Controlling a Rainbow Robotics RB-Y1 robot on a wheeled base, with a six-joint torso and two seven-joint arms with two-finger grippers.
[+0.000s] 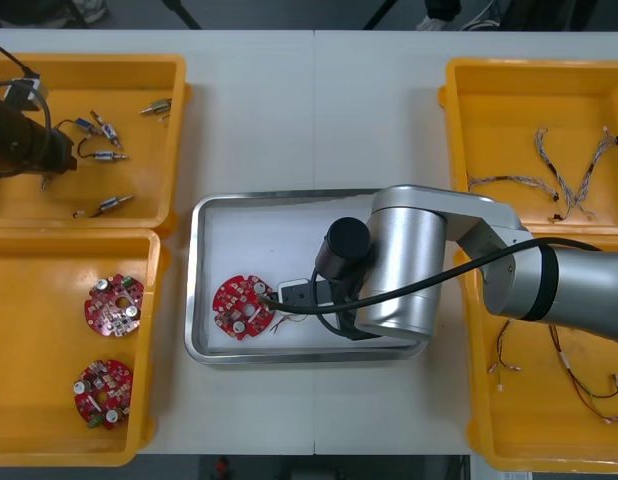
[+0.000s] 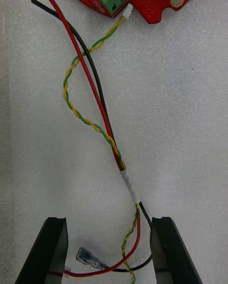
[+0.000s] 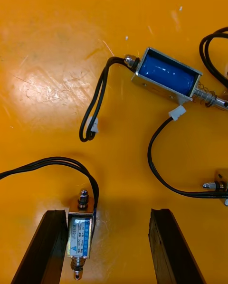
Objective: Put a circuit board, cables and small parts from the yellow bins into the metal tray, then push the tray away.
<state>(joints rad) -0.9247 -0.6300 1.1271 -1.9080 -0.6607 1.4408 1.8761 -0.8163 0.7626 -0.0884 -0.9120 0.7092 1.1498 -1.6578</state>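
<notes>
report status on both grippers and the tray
Right gripper open over metal tray, red and yellow cable between fingers. Left gripper open over yellow bin, straddling small metal part. Circuit board in tray.

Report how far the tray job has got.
Done: one circuit board and a red and yellow cable lie in the tray; the right gripper stands open over the cable. In hand: the left gripper, jaws open, straddles a small metal part in its bin. Left: that part and another cable, then pushing the tray.
</notes>
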